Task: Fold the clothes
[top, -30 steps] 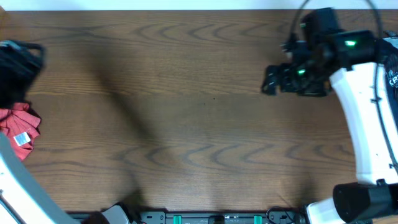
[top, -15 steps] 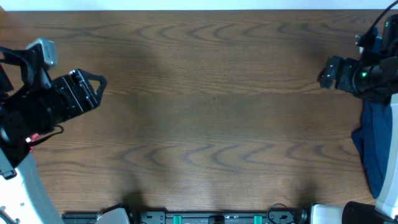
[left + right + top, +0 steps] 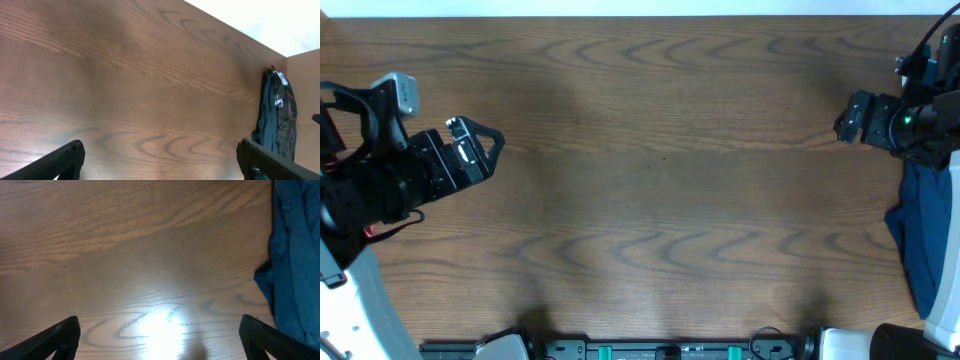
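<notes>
1. Table: brown wood grain, bare across its middle from far edge to near edge.

2. Left arm: sits over the left edge and points toward the centre.

3. Right arm: sits at the right edge near the far right corner and points inward.

4. Blue garment: bunched along the right edge and running off it. It also shows in the left wrist view and the right wrist view. Pale print shows on it, but I cannot read it.

5. Left gripper: jaws spread wide, holding nothing.

6. Right gripper: jaws spread wide in its own wrist view, holding nothing.

7. Shirt: only a red sliver shows at the left edge under the left arm. I take it for the shirt but cannot confirm that. Lettering, tag and outline are all hidden.

Step in hand, as I judge it: fetch the shirt onto the table.
- I would keep the left jaws wide and drop to the left edge.
- I would pinch a single layer near the collar or a shoulder.
- I would drag it to the centre, then have the right gripper take the opposite shoulder and pull it flat.

Risk: grabbing a wad of several layers, which would leave it crumpled.
</notes>
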You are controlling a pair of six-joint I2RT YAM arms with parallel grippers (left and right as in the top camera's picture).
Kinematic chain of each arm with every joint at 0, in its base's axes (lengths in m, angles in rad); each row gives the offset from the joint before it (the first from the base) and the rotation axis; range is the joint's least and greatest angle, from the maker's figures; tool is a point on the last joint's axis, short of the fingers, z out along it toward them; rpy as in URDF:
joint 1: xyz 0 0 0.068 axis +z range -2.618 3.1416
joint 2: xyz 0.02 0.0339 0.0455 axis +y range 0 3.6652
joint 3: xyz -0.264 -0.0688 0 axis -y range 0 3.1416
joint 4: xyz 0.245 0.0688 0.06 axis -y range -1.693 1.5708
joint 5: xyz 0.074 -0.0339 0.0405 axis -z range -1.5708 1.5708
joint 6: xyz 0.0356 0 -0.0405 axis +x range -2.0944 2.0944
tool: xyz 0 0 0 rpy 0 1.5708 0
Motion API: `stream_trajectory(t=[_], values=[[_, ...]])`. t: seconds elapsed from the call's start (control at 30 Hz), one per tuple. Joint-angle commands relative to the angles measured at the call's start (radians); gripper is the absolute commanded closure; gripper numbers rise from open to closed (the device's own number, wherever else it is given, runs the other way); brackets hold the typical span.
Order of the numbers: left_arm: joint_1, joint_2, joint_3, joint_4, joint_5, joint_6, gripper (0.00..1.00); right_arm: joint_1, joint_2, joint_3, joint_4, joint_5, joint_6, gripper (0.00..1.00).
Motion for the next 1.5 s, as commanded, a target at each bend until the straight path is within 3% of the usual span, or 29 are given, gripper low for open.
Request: stream_trajectory(t=[0.0,0.2,0.43,0.5,0.7,0.83,0.97,1.23,1.47], values=[[-0.005,-0.003,0.012,-0.015,-0.003,-0.016,0.02,-0.005,-0.002,0.006,-0.001,0.01,-0.015,0.01],[-0.005,-0.003,0.012,-0.046,-0.003,-0.148,0.02,-0.005,-0.002,0.006,-0.001,0.01,-0.015,0.01],[-0.005,-0.002,0.012,-0.01,-0.013,-0.148,0.02,-0.005,-0.002,0.006,-0.001,0.01,-0.015,0.01],[-0.01,-0.002,0.012,0.041,0.027,-0.031,0.02,-0.005,-0.002,0.006,-0.001,0.01,-0.015,0.01],[-0.127,0.0,0.006,0.232,0.208,0.506,0.02,-0.005,-0.002,0.006,-0.001,0.01,-0.015,0.01],[-0.235,-0.027,-0.056,0.399,0.207,0.662,0.02,-0.005,-0.002,0.006,-0.001,0.01,-0.015,0.01],[-0.309,-0.126,-0.208,0.647,0.205,0.663,0.02,-0.005,-0.002,0.006,-0.001,0.01,-0.015,0.01],[-0.362,-0.467,-0.776,1.147,0.2,0.663,0.02,-0.005,-0.002,0.006,-0.001,0.01,-0.015,0.01],[-0.36,-0.75,-1.189,1.294,0.139,0.663,0.02,-0.005,-0.002,0.006,-0.001,0.01,-0.015,0.01]])
